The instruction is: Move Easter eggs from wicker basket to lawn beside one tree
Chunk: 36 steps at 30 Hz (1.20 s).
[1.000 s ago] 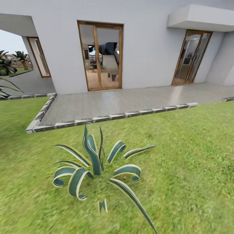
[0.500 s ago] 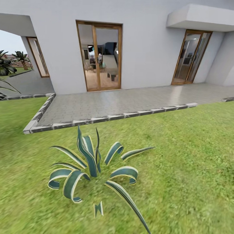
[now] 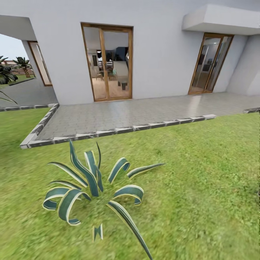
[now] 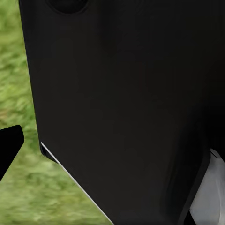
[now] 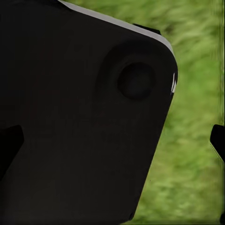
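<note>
I face a house across the lawn. The Easter eggs and the wicker basket are out of view. In the right wrist view my right gripper is open: its dark fingertips sit at opposite edges of the picture, with a black part of my own body and blurred grass behind them. The left wrist view has one dark fingertip of my left gripper at the picture's edge, placed as on the right. The other is lost against black body panel. Nothing is held in either.
A striped spiky agave grows close in front, left of centre. Behind it a stone kerb borders a paved patio under the white house wall with glass doors. Dark palm-like plants stand far left. Open grass lies to the right.
The whole head view has slid left and slightly down, so the camera has moved; the agave, kerb and doors keep their places relative to each other.
</note>
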### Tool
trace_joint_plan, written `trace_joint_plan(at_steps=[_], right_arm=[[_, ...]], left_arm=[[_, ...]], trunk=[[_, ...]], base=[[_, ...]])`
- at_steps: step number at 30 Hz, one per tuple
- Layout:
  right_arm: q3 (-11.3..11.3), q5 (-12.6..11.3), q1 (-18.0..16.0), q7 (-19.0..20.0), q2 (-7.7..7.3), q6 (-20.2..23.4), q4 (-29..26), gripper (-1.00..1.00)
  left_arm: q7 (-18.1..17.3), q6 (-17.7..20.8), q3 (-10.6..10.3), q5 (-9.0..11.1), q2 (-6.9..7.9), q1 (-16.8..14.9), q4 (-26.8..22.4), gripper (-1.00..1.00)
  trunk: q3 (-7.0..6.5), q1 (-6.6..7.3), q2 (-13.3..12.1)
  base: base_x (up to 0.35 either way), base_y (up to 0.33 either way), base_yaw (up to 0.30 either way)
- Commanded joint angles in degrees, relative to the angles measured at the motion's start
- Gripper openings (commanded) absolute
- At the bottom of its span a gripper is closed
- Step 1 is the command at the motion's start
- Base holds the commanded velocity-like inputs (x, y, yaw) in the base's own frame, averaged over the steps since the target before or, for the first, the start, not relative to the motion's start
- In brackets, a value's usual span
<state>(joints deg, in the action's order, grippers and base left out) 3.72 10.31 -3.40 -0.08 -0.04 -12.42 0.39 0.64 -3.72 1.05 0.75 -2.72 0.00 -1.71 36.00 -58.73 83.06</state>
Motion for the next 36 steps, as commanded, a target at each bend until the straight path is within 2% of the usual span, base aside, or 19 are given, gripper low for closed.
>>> trace_joint_plan(at_steps=[1,5,13,32,36], right_arm=[[0.3,0.0,0.0,0.0,-0.03,-0.2,0.0,1.00],[0.3,-0.1,0.0,0.0,-0.05,-0.3,0.0,1.00],[0.3,-0.1,0.0,0.0,0.03,-0.4,0.0,1.00],[0.3,-0.2,0.0,-0.2,0.04,-0.4,0.0,1.00],[0.3,-0.2,0.0,-0.2,-0.03,-0.4,0.0,1.00]], left_arm=[[0.1,-0.2,0.1,0.1,-0.01,0.0,0.0,1.00],[0.1,-0.2,0.1,0.1,-0.01,0.0,0.0,1.00],[0.1,-0.2,0.1,0.1,-0.01,0.0,0.0,1.00],[0.1,-0.2,0.1,0.0,-0.01,0.0,0.0,1.00],[0.1,-0.2,0.1,0.0,-0.01,0.0,0.0,1.00]], trunk=[[0.04,0.00,0.0],[0.04,0.00,0.0],[0.04,0.00,0.0],[0.04,0.00,0.0],[0.04,0.00,0.0]], base=[[0.000,-0.302,0.000],[0.000,-0.224,0.000],[0.000,-0.022,0.034],[0.000,-0.002,0.268],[0.059,-0.174,0.107]])
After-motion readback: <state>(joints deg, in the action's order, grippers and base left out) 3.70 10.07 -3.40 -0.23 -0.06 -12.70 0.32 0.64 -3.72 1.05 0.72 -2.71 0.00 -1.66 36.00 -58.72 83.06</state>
